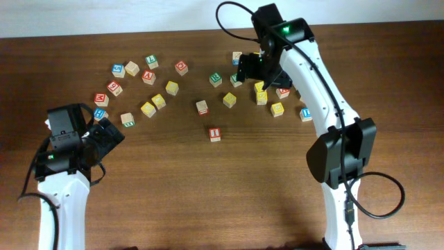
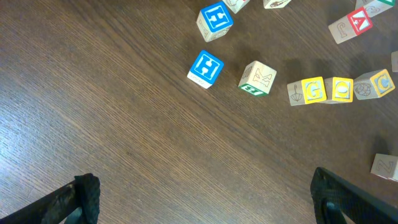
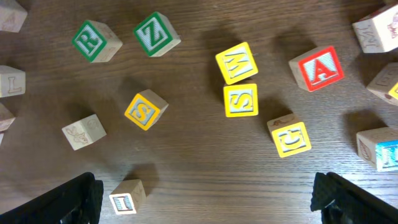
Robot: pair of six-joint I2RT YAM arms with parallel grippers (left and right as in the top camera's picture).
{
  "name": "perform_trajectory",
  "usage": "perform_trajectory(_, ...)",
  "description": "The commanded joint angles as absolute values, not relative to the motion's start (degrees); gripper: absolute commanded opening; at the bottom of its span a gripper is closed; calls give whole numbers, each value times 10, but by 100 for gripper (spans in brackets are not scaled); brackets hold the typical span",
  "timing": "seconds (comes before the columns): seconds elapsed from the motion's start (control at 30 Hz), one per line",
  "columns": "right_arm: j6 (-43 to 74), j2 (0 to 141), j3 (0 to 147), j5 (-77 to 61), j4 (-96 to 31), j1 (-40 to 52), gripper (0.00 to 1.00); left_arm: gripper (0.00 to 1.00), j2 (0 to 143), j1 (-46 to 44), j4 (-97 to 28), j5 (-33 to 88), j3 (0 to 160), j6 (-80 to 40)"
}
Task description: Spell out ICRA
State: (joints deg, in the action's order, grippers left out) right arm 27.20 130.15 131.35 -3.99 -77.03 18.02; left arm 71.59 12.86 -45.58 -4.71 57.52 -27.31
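Small pale-wood letter cubes lie scattered over the far half of the brown table (image 1: 229, 187). An I cube (image 1: 214, 134) sits alone nearer the middle. In the right wrist view a green R (image 3: 96, 41), a red A (image 3: 319, 68) and a yellow C (image 3: 290, 138) lie ahead of my right gripper (image 3: 205, 196), and the I cube (image 3: 127, 196) rests just inside its left finger. My right gripper (image 1: 258, 73) hovers open over the right cluster. My left gripper (image 1: 109, 139) is open and empty above bare wood (image 2: 205, 196). Another red A (image 2: 359, 22) lies far off.
Look-alike cubes lie around: green Z (image 3: 156, 34), yellow W (image 3: 237, 63), two yellow S cubes (image 3: 240, 100), two blue H cubes (image 2: 206, 67), a row of yellow-faced cubes (image 2: 341, 88). A left cluster (image 1: 132, 76) stretches toward my left arm.
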Motion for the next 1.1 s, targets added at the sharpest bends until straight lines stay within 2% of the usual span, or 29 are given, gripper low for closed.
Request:
perform_trajectory(0.0,273,1312,1315,-41,-769,187,99,99,718,128,-455,-43,576,-280)
perform_trajectory(0.33,273,1316,1315,-77,-745,209,98,99,718,128,-470,-32,576,-280)
perform_trajectory(0.43,273,1316,1315,-78,-738,210,98,99,718,128,-470,7,576,-280)
perform_trajectory(0.67,273,1316,1315,-77,-728,210,98,99,718,127,-402,201,576,-116)
perform_trajectory(0.83,273,1316,1315,-78,-709,210,99,99,743,123,-406,202,632,-80)
perform_trajectory(0.97,266,1316,1315,-106,-708,210,98,99,799,109,-477,166,725,-68)
perform_trajectory(1.03,175,1316,1315,-185,-685,214,99,99,819,112,-495,115,742,-86)
perform_trajectory(1.07,152,1316,1316,-203,-663,221,98,99,823,119,-509,69,742,-149)
